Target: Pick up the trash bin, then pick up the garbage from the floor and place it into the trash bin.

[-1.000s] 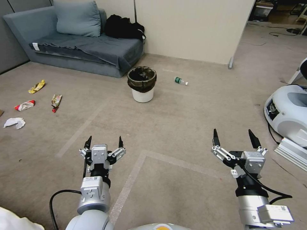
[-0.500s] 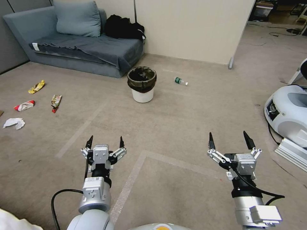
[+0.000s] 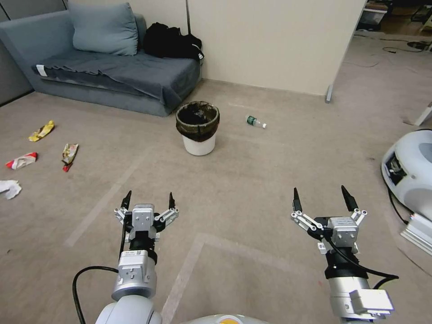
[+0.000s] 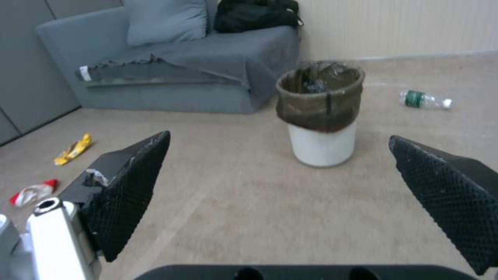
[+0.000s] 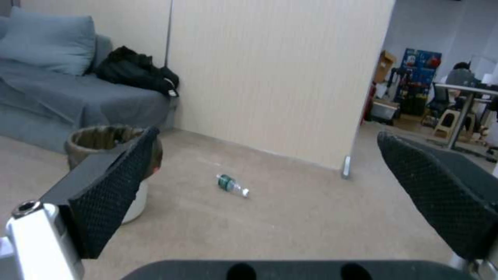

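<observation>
The trash bin (image 3: 198, 128) stands upright on the floor (image 3: 252, 180) just in front of the sofa (image 3: 112, 74), with the bottle (image 3: 255, 121) lying near it on the robot's right. Wrappers (image 3: 67, 155) lie well apart near the floor's left edge. The left gripper (image 3: 148, 200) and right gripper (image 3: 321, 198) hover above the floor, fingers spread wide, holding nothing.

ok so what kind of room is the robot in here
Probably a mock living room inside a lab or office: a grey sofa on carpet, a partition wall, and desks with equipment beyond it.
</observation>
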Robot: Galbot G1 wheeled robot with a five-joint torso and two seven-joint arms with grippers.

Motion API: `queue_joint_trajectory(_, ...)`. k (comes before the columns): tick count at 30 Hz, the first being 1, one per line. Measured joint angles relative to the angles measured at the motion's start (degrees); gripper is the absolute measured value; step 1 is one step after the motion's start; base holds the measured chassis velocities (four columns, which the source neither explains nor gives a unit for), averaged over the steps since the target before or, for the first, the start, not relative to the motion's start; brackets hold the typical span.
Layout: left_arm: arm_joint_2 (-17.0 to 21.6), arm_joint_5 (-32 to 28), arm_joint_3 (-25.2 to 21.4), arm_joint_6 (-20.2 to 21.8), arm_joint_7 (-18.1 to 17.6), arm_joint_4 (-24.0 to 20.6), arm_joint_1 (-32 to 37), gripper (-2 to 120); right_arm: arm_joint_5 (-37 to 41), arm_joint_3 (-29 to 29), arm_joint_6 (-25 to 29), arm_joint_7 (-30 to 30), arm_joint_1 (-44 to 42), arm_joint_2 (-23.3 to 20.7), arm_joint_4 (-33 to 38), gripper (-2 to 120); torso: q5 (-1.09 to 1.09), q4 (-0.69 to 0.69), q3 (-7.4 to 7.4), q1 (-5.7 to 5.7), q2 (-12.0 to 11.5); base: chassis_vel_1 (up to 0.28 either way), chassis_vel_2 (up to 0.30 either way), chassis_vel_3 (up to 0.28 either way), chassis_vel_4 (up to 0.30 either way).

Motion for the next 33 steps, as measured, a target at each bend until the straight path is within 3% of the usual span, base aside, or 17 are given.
queue_joint_trajectory(21,-0.14,0.04,0.02,-0.08,-0.56,0.1,-0.07,100,-0.12,-0.09,0.28,0.07,0.11,0.0,-0.17,100,-0.02,0.0,0.0,0.01,0.0,-0.305,0.307,0.299,-0.307)
queue_joint_trajectory(33,-0.32,0.08,0.05,-0.12,-0.91,0.1,-0.1,100,-0.04,-0.37,0.85,0.45,0.27,-0.01,-0.36,100,0.0,0.01,0.01,0.02,-0.01,-0.232,0.225,0.236,-0.223)
